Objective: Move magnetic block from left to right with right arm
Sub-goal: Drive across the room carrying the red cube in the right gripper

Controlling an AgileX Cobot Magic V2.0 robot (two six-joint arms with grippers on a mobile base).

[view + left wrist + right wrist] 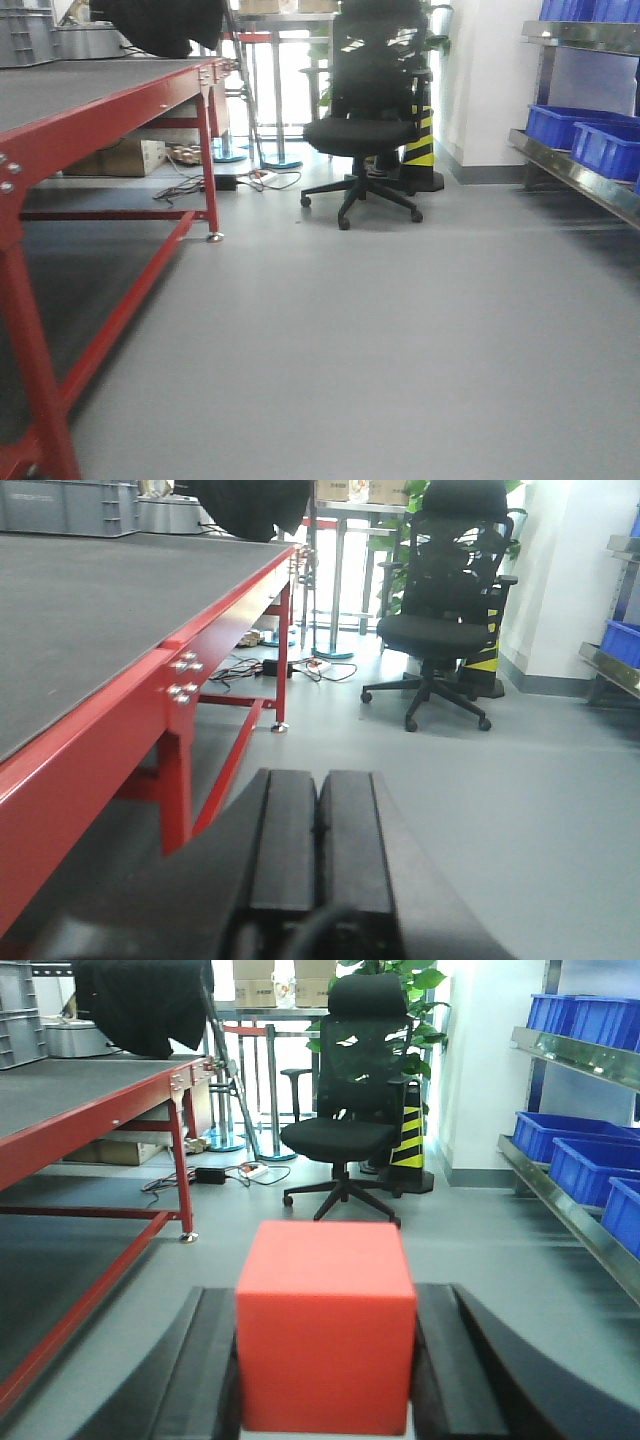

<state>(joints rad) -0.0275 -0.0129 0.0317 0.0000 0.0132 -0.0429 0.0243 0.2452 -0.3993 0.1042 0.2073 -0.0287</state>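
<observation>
The magnetic block (325, 1325), a plain red cube, fills the lower middle of the right wrist view, clamped between the two black fingers (215, 1370) of my right gripper (325, 1360), which is shut on it above the grey floor. In the left wrist view my left gripper (318, 780) is shut, its two black pads pressed together with nothing between them, beside the red-framed table (120, 715). Neither gripper nor the block shows in the front view.
A red-framed table with a dark top (60, 95) stands at the left. A black office chair (362, 130) stands ahead on the grey floor, a yellow-black striped post (420, 140) behind it. Metal shelves hold blue bins (585, 135) on the right. Cables (215, 182) lie under the table's far end.
</observation>
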